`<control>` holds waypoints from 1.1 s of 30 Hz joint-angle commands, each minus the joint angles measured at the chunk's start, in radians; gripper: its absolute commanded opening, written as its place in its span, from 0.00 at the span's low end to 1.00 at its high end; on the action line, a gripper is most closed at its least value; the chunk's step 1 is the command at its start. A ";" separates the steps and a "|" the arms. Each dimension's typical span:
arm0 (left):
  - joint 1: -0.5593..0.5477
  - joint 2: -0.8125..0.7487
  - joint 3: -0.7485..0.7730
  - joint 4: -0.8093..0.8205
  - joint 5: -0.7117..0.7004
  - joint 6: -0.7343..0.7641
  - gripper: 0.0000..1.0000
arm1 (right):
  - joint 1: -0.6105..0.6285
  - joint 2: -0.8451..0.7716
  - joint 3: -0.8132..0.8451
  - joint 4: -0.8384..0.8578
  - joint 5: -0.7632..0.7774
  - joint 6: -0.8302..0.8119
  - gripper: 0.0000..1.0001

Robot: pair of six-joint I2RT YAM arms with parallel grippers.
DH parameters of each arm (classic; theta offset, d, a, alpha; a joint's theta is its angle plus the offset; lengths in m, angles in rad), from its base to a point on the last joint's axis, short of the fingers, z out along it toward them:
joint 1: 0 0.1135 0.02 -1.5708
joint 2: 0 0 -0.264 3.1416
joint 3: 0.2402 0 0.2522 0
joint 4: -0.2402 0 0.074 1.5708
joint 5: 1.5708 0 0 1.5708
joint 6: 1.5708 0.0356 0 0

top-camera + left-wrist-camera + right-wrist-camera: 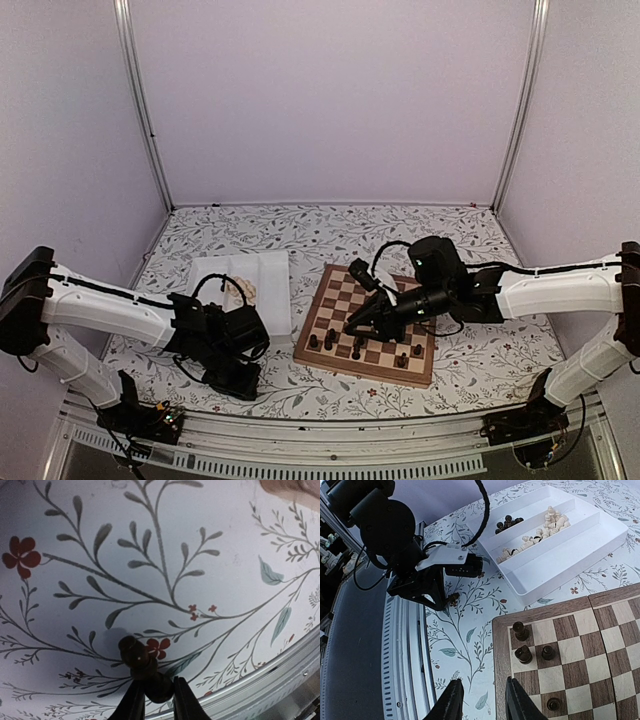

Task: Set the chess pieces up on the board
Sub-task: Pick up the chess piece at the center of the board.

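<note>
Left gripper (159, 686) seems about to close on a dark chess piece's (137, 656) base near the table's (225, 555) front edge, so it may pivot loose.

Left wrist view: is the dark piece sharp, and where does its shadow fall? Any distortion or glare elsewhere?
Left wrist: dark piece slightly soft, faint shadow to its upper left on the cloth; metal table edge bows from lens distortion. Right wrist: crisp, white tray bright but not blown out. Top external: even, soft light.
</note>
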 commanded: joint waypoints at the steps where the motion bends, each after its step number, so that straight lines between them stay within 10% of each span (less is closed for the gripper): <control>1: -0.015 0.080 -0.055 -0.027 -0.019 0.014 0.23 | 0.005 0.018 0.019 0.019 -0.006 0.014 0.31; 20: -0.027 0.012 -0.033 -0.042 -0.119 0.093 0.11 | 0.024 0.038 0.055 0.009 0.042 0.039 0.31; 33: -0.081 -0.193 -0.030 0.388 -0.235 0.458 0.08 | -0.031 0.119 0.127 0.054 -0.173 0.204 0.33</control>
